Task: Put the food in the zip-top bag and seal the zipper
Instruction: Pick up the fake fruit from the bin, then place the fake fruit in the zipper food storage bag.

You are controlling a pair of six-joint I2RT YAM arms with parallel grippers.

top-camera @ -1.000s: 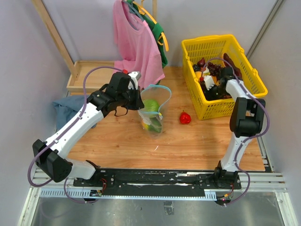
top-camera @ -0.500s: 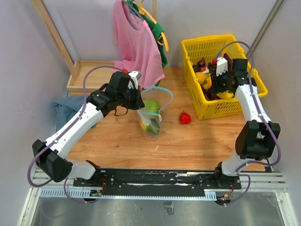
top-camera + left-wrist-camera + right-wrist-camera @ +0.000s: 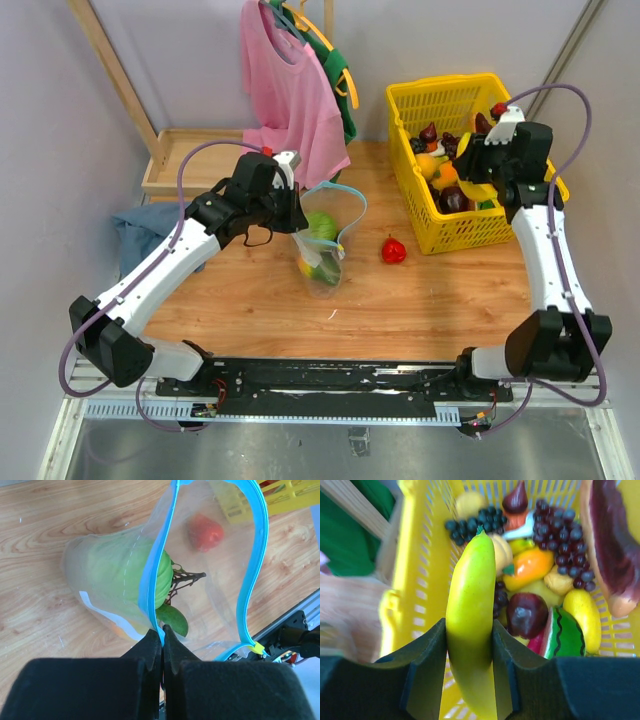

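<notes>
The zip-top bag (image 3: 325, 250) stands on the wooden table, held open; a green fruit (image 3: 120, 570) and other food lie inside. My left gripper (image 3: 162, 630) is shut on the near side of the teal zipper (image 3: 257, 555) and holds the mouth up (image 3: 297, 215). A red fruit (image 3: 393, 250) lies on the table right of the bag. My right gripper (image 3: 469, 625) is shut on a yellow-green banana (image 3: 472, 605) and hangs above the yellow basket (image 3: 455, 88), over its left half. More food, grapes (image 3: 562, 535) and a watermelon slice (image 3: 565, 635) among it, fills the basket.
A pink shirt (image 3: 285, 90) and green garment (image 3: 343, 75) hang behind the bag. A blue cloth (image 3: 135, 235) lies at the left, beside a shallow wooden tray (image 3: 180, 160). The basket's wall (image 3: 402, 580) rises just left of the banana.
My right arm has risen out of the basket with the banana in its jaws. The left gripper has stayed on the bag's zipper.
</notes>
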